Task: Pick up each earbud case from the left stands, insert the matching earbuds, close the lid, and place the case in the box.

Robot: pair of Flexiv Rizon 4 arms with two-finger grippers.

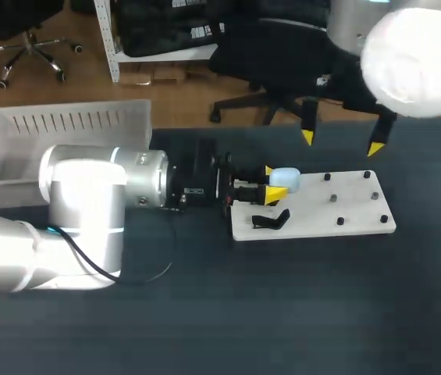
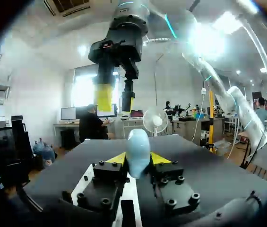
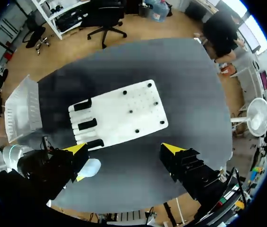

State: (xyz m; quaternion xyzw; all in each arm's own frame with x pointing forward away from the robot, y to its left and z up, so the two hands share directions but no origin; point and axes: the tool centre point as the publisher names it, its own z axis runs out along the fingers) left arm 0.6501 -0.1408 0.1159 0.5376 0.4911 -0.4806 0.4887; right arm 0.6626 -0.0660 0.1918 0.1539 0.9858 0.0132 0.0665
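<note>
The left hand (image 1: 271, 184) grips the pale-blue rounded plastic earbud case (image 1: 286, 180), partly hiding it; the right hand (image 1: 341, 142) hovers, fingers spread, at twelve o'clock of the white flat board (image 1: 360, 215).

left arm (image 1: 87, 195): silver-white, black cable (image 1: 87, 260) | right arm (image 1: 415, 62): white | fingers (image 2: 116, 159): black, screwed, yellow-tipped

One earbud case (image 1: 286, 179), one white board (image 1: 306, 215) and one slatted box (image 1: 64, 117) were present. The board bore three stands (image 3: 87, 125) and six pegs (image 3: 130, 111).

A robotics lab in office space: swivel chair (image 1: 31, 50), metal shelving (image 1: 109, 39), monitor (image 2: 69, 113) and fan (image 2: 154, 121) around the dark table (image 1: 282, 312).
</note>
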